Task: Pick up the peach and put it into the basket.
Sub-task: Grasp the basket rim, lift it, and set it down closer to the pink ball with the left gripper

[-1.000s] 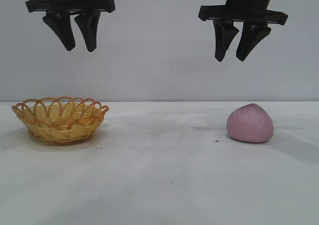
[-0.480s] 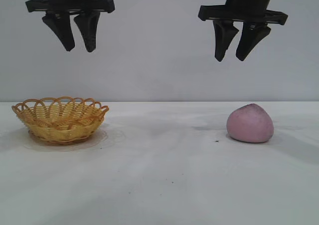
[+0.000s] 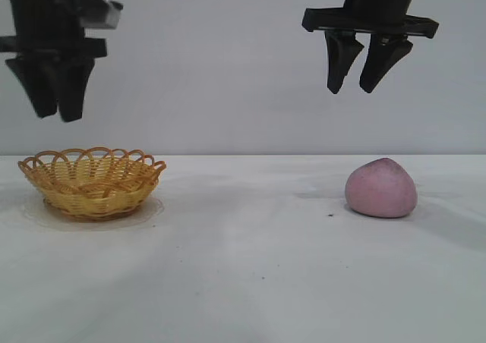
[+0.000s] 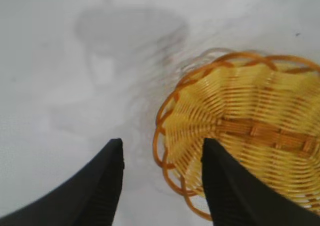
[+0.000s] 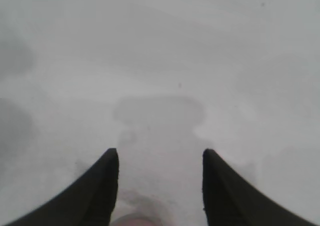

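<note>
Since the earlier frames the left gripper (image 3: 53, 104) had swung toward the left edge of the exterior view, dropped lower and rolled, so its two fingers now showed nearly one behind the other instead of side by side. It hung above the left part of the basket (image 3: 93, 184), well clear of the rim, its fingers parted with nothing between them. The right gripper (image 3: 366, 76) had not shifted; it hovered high above the table (image 3: 243, 282), a little to the left of the peach (image 3: 381, 189), fingers spread and empty.

The peach sat on the table at the right of the exterior view, well apart from the basket. Its slightly pointed top faced up, tipped a little toward the right, and its broad, flatter underside rested on the surface, so its long axis ran roughly sideways across the view. In the right wrist view only a pale pink sliver of it (image 5: 136, 220) showed between the fingers at the frame's edge.

The basket stood upright at the left, its looped rim level. In the left wrist view its woven floor (image 4: 260, 136) lay bare, with one finger (image 4: 235, 196) over its rim and the other over the table beside it
</note>
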### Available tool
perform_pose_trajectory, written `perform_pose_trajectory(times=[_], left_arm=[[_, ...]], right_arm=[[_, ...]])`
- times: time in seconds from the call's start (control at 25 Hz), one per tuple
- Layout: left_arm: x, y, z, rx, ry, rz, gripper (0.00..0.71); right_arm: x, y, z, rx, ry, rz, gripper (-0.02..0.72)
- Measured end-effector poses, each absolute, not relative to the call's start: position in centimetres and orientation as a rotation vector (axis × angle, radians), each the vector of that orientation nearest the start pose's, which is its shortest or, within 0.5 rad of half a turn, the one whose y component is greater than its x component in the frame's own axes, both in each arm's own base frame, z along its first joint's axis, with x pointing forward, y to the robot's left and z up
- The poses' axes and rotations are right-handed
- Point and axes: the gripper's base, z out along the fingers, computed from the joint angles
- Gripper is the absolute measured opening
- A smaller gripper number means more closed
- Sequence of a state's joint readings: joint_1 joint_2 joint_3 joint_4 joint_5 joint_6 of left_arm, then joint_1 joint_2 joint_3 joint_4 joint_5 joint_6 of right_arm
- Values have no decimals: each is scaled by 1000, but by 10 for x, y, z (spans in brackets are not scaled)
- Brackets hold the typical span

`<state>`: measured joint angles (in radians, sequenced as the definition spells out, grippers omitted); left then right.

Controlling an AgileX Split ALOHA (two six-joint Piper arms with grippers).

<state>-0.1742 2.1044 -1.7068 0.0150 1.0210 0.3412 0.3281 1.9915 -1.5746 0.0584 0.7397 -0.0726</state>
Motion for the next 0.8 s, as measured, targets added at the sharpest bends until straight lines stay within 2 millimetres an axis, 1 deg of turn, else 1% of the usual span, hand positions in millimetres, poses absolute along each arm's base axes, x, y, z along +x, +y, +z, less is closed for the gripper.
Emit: perform_pose_trajectory(times=[0.16,0.4,0.48,0.52,0.56,0.6,0.64,0.72,0.8], left_arm=[[441,-77,183,822,2819,37,356],[447,-78,148,828,2863,9,356],[448,-80,140,808,2878,-22,181],[449,-81,140,798,2880,-34,125],[449,-82,141,785,2885,-47,86],[449,-83,143,759,2887,-62,66],[448,-83,143,727,2899,-72,81],[447,-84,144,643,2927,-115,81],[445,-88,145,560,2945,-214,81]], right_arm=[[414,145,225,-484,2602,153,368],[413,145,224,-486,2612,151,368],[413,144,224,-486,2614,151,368],[413,144,224,-487,2615,151,368],[413,144,224,-487,2615,151,368],[413,144,224,-487,2615,151,368],[413,144,224,-487,2615,151,368],[413,144,224,-487,2615,151,368],[413,144,224,-487,2615,151,368]])
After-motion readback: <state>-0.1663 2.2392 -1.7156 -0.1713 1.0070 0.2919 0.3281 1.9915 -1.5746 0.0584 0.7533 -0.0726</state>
